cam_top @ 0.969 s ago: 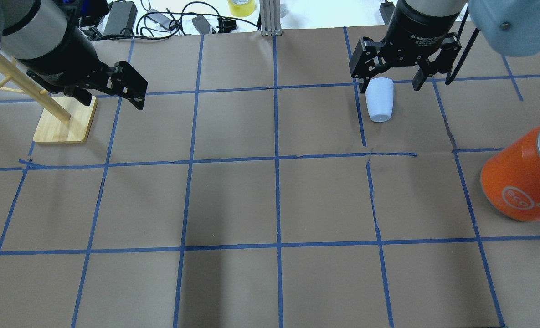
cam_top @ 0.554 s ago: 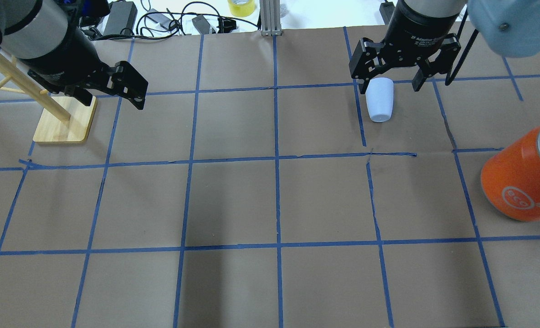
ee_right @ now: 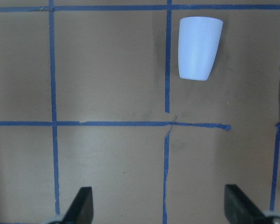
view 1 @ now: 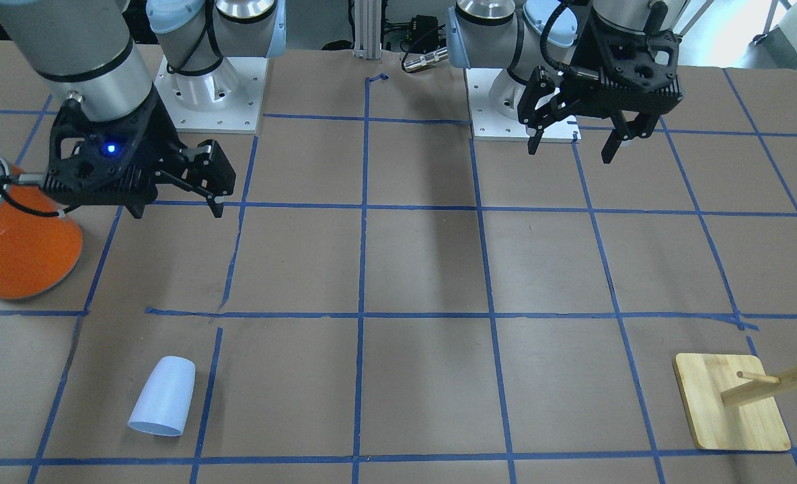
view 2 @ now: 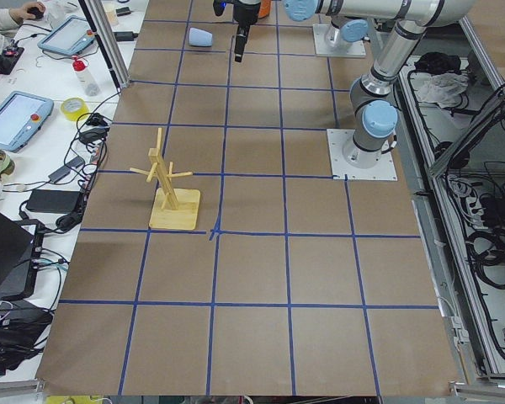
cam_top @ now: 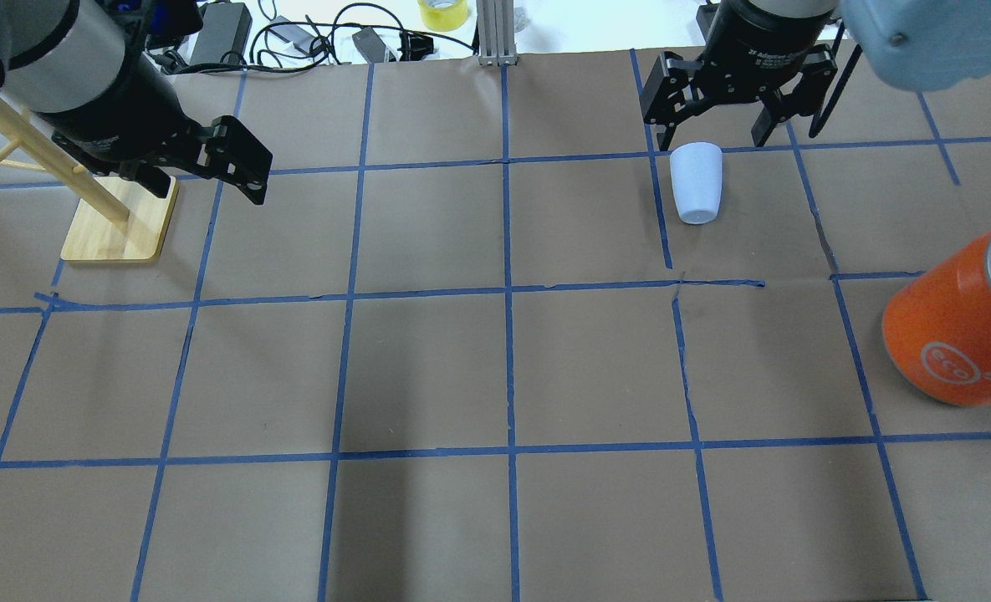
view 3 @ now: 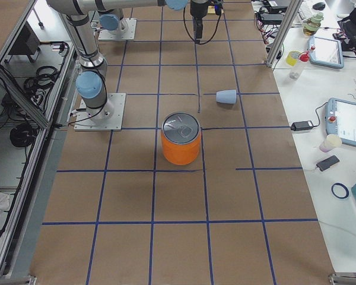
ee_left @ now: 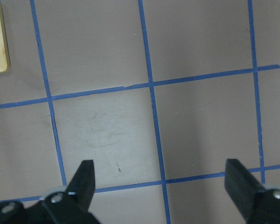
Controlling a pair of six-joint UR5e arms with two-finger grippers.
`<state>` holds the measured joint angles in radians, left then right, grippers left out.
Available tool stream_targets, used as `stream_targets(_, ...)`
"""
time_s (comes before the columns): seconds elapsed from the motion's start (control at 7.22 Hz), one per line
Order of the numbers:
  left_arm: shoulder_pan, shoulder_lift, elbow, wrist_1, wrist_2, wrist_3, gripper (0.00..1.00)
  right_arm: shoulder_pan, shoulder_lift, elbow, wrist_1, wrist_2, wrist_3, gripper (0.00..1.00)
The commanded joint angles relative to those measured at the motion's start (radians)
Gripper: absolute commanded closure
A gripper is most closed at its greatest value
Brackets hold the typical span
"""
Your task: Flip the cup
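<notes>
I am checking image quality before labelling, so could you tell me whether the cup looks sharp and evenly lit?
Right wrist view: the cup is sharp, evenly lit, no glare. Overhead view: crisp too, with broad soft shadows across the table. Exterior left view: too small to judge.

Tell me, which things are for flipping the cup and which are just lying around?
For the job:
cup, lying on its side
right gripper, open, the nearer one

Just lying about:
orange canister
wooden stand
yellow tape roll
</notes>
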<state>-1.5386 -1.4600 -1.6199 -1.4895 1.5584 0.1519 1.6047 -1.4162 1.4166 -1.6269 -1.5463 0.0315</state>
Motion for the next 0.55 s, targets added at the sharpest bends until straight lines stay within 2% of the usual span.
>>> stream_targets(0.0,0.0,0.0,-0.001,0.0,0.0,0.0,0.0,-0.054,0.153,-0.091,-0.025,0.002,-0.002,0.0)
stream_targets(0.42,0.0,0.0,-0.005,0.002,-0.003,0.0,0.0,-0.109,0.322,-0.09,-0.131,-0.008,-0.087,0.0)
